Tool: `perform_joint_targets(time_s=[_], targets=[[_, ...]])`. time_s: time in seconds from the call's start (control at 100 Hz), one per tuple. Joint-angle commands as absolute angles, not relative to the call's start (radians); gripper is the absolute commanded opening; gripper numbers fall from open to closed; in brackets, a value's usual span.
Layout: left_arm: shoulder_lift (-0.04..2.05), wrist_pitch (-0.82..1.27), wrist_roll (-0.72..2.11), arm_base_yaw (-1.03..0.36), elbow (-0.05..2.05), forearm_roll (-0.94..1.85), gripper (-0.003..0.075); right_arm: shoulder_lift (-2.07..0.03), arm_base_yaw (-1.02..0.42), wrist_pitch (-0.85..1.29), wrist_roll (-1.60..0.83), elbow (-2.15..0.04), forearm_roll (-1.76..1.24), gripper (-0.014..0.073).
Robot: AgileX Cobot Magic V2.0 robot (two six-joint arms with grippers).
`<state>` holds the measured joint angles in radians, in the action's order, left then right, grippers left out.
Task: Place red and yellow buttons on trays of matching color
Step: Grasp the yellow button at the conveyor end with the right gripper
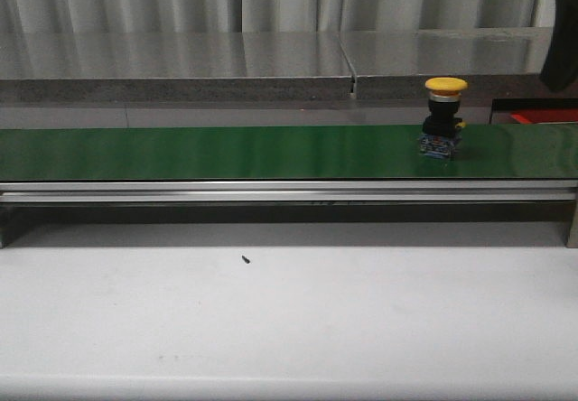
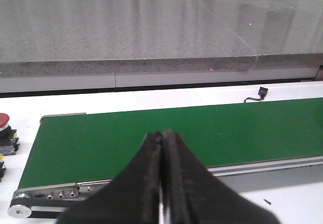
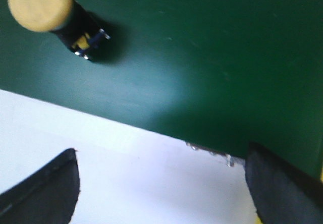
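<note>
Yellow button (image 1: 445, 116): upright on the green belt (image 1: 226, 153), cap up, terminal block down. Stands free, nothing touching it. From the right wrist view it is ahead of the right gripper (image 3: 161, 183) and off to one side, not between the fingers.

Right gripper: fingers spread wide, empty, above the near belt edge and the white table (image 1: 271, 320). Judgement: opened ready to straddle the cap; needs to shift sideways over the button before descending.

Left gripper (image 2: 162, 148): fingers pressed together, holding nothing, aimed across the belt. Judgement: parked, since no button is within its reach on the belt.

Red button (image 2: 5, 128): off the belt's end, well to the side of the left gripper, partly cut by the frame edge. Resting spot unclear.

Red tray (image 1: 542, 115): a red surface beyond the belt's far right end; probably the tray, only partly visible.

Yellow tray: not identifiable in any view.

Progress: yellow button not yet picked.
</note>
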<state>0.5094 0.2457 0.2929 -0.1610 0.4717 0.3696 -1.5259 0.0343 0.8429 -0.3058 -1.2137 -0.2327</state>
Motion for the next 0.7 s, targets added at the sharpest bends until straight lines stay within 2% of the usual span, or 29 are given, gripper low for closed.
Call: perform_joint_targets(time_s=[0.0, 0.2, 0.59, 0.66, 0.69], targets=[[0.511, 0.172, 0.294, -0.170, 0.499, 0.384, -0.0019, -1.516, 0.000, 0.759, -0.321, -1.239, -0.250, 0.0653], [0.511, 0.172, 0.294, -0.170, 0.499, 0.384, -0.0019, -1.608, -0.063, 0.719, -0.321, -1.294, -0.257, 0.0653], [0.511, 0.172, 0.294, -0.170, 0.499, 0.384, -0.0019, -1.760, -0.065, 0.724, -0.320, -1.471, -0.263, 0.0652], [0.511, 0.172, 0.294, -0.170, 0.499, 0.384, -0.0019, -1.772, -0.064, 0.718, -0.320, -1.472, -0.263, 0.0622], [0.511, 0.172, 0.294, -0.170, 0.499, 0.384, -0.0019, -1.774, -0.064, 0.718, -0.320, -1.472, -0.263, 0.0583]])
